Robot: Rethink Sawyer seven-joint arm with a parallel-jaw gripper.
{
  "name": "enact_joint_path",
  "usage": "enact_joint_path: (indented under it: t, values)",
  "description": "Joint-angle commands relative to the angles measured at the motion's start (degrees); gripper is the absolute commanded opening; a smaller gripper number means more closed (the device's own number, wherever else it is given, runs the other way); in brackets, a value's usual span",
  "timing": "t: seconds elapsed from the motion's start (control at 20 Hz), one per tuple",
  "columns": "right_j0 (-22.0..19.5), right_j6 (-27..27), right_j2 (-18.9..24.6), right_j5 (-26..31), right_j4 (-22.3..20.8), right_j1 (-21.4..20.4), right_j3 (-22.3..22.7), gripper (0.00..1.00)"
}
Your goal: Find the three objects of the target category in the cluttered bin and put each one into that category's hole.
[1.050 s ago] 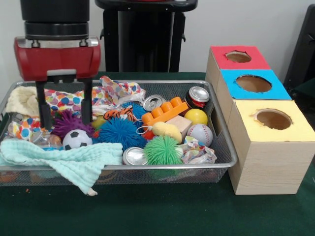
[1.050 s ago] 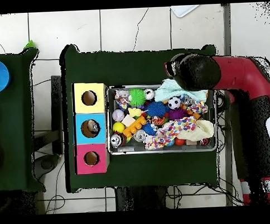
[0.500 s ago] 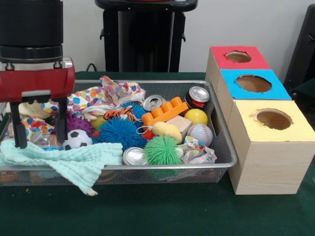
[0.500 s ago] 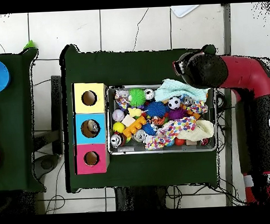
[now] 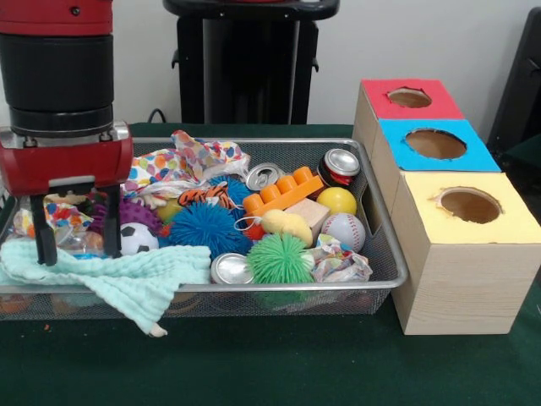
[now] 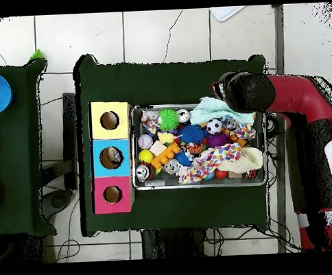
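Note:
My gripper (image 5: 76, 254) hangs open at the left end of the wire bin (image 5: 385, 254), its fingertips (image 5: 41, 254) just above a mint cloth (image 5: 127, 275). Behind the gap lie crinkled clear wrap and a purple spiky ball (image 5: 135, 213). A soccer ball (image 5: 138, 239) sits just right of the right finger. Further right are a blue spiky ball (image 5: 205, 227), a green spiky ball (image 5: 280, 258), a yellow ball (image 5: 337, 200), a baseball (image 5: 343, 230) and three cans (image 5: 231, 269). Seen from overhead, the arm's wrist (image 6: 243, 91) covers the gripper at the bin's corner.
Right of the bin stand three boxes with holes on top: red (image 5: 409, 97), blue (image 5: 435, 144), yellow (image 5: 470, 205). In the bin also lie a polka-dot cloth (image 5: 182, 161), an orange brick (image 5: 283, 192), a wooden block (image 5: 308, 213) and a cream cloth (image 6: 242, 160).
The gripper has moved from over the purple ball to the bin's left end and now hangs over the mint cloth. It stays open and holds nothing.

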Motion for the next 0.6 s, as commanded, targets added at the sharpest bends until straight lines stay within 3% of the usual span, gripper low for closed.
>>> enact_joint_path:
  t: [0.05, 0.45, 0.6]
  values:
    - [-0.17, -4.83, -3.83, 0.43, -3.67, 0.17, 7.82, 1.0]
    - [1.63, -4.81, -5.62, -0.14, -5.5, -0.67, 7.65, 1.0]
    - [2.84, -2.37, -7.08, -0.59, -6.31, -1.87, 7.56, 1.0]
